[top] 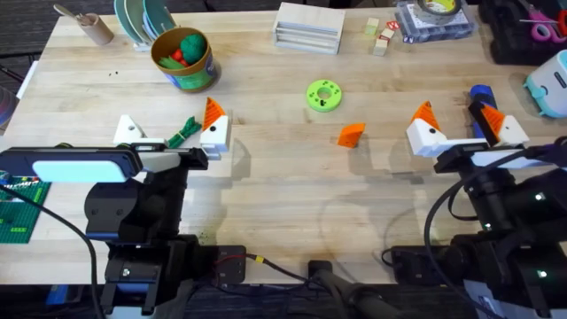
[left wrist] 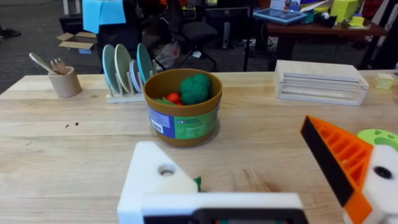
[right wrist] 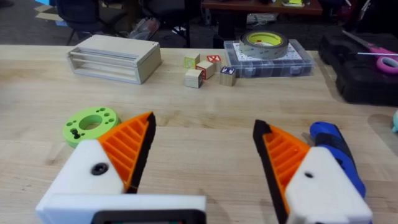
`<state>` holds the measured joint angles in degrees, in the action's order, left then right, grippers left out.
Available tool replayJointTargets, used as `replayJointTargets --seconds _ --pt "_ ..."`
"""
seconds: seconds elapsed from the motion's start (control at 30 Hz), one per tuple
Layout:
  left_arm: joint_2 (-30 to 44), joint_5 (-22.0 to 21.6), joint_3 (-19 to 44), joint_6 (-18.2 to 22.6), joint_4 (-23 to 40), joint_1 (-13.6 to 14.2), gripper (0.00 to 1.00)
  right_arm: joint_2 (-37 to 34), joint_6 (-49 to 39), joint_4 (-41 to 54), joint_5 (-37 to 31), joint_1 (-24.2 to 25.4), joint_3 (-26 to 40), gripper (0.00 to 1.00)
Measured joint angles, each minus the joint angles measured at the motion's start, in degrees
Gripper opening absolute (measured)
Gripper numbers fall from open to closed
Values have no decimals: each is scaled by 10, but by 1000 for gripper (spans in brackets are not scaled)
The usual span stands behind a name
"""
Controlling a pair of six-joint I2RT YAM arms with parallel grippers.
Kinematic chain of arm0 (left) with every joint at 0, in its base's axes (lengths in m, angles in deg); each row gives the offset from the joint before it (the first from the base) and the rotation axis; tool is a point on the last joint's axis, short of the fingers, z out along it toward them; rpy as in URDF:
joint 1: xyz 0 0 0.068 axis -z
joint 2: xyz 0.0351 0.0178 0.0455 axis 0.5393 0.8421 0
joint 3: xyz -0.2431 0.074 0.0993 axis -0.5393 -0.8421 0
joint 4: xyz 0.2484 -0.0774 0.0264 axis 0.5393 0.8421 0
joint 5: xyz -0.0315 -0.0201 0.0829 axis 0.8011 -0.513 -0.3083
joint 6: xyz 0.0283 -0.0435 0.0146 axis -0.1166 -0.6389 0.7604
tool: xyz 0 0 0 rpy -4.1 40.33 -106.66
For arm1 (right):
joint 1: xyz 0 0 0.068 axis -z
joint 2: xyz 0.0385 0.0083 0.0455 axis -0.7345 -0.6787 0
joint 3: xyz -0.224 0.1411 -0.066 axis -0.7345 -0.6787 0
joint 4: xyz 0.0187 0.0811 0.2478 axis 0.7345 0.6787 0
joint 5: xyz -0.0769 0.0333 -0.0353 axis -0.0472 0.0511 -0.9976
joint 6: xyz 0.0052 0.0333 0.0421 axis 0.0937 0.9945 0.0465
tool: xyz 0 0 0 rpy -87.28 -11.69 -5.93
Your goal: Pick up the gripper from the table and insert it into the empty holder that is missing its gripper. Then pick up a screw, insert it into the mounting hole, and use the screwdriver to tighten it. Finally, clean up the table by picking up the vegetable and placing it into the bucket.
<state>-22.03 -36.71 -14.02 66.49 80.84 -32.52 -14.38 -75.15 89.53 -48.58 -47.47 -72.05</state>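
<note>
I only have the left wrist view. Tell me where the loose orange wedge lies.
Observer: The loose orange wedge lies on the table near the middle, just nearer the arms than the green ring disc.
Operator: Now locate the screwdriver.
Observer: The blue screwdriver lies beside the right hand, against its outer finger.
Operator: Report that hand's state.
Observer: It is open and holds nothing; both its fingers carry orange pads.

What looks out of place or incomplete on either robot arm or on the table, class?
The left gripper is incomplete: one white holder has no orange pad, unlike its partner finger. The missing orange gripper lies loose mid-table. A green vegetable sits between the left fingers, outside the bucket.
</note>
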Motion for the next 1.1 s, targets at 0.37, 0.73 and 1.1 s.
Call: replayJointTargets --seconds 0.37,0.73,1.1 --pt "0 0 0 0 0 0 994 0 0 2 0 0 0 994" --pt "0 -1 11 0 31 0 993 0 23 43 0 0 20 992" --pt "80 -51 218 4 232 0 993 -123 25 171 0 0 204 993"
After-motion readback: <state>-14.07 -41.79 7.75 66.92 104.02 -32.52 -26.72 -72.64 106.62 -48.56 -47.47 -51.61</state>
